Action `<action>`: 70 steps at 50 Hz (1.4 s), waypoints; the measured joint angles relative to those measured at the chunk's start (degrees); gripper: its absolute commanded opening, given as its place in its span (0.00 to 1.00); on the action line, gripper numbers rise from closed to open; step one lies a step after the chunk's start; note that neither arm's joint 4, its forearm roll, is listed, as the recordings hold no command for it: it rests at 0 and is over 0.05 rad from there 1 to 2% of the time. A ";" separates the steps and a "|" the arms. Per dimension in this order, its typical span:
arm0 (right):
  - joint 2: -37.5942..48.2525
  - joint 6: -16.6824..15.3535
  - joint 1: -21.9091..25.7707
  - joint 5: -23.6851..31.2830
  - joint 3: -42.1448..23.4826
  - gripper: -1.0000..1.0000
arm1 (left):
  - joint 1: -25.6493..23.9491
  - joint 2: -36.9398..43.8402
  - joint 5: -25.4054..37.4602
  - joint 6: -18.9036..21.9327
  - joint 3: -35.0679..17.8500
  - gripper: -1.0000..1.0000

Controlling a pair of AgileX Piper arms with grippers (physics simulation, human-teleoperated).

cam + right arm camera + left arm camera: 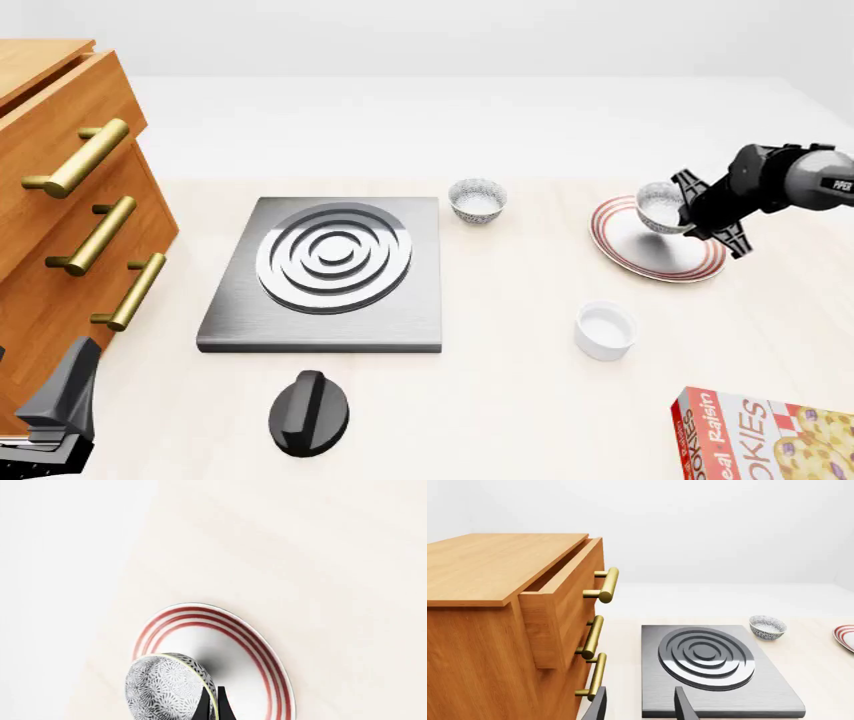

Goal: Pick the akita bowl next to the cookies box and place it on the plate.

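Right wrist view: right pincer [215,705] grasps grey-patterned akita bowl [167,687] above red-ringed plate [263,655].

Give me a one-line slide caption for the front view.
Right tool holds a patterned bowl over the red-ringed plate; its look-alike sits beside the stove slab.

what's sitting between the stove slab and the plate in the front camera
In the front view, between the stove slab and the plate sits the second patterned bowl, toward the far side, on otherwise bare tabletop.
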 measured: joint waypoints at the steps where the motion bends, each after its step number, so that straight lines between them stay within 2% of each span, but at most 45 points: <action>1: 0.02 0.00 0.00 -0.01 0.02 0.00 | 0.00 0.00 0.00 0.00 0.00 1.00; 35: 0.64 -0.39 -0.53 -0.97 1.86 0.00 | 0.00 0.00 0.00 0.00 0.00 1.00; 36: 0.63 -0.35 -0.53 -1.03 1.90 1.00 | 0.00 0.00 0.00 0.00 0.00 1.00; 54: -1.40 0.23 -0.48 -1.67 3.27 1.00 | 0.00 0.00 0.00 0.00 0.00 1.00; 70: -6.54 0.57 -0.69 -1.69 7.55 1.00 | 0.00 0.00 0.00 0.00 0.00 1.00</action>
